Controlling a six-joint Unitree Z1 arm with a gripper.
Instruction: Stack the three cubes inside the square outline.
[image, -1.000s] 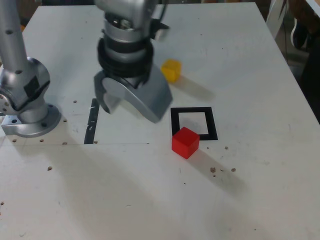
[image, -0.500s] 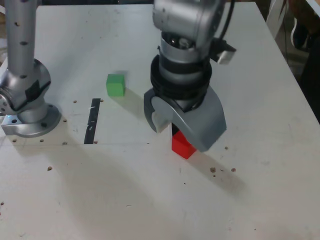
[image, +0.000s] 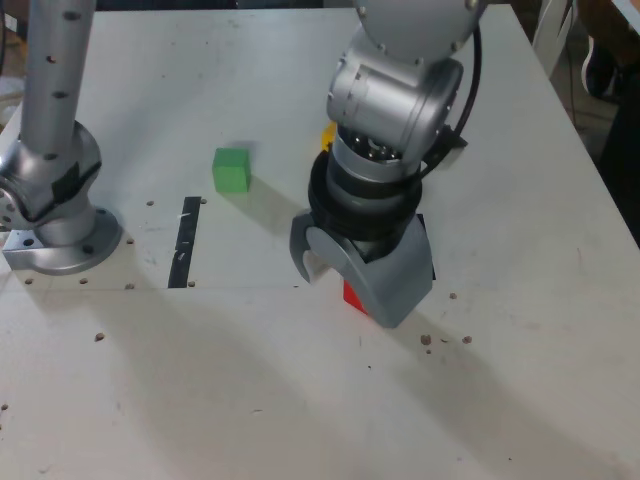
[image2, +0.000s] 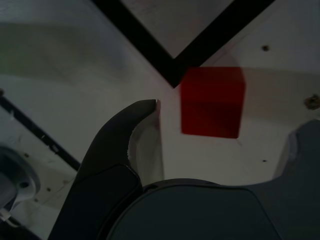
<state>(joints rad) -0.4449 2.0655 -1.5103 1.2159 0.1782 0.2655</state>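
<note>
Jaws (image2: 222, 112) tilted downward, apart.

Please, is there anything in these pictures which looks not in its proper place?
Yes. The red cube sits at a corner of the black square outline, not inside it as the task wants. Nothing looks spilled, and the green cube stands flat on the white table.

In the exterior view, my wrist (image: 375, 150) slants from one o'clock, my gripper (image: 350, 298) gaping open toward seven.
</note>
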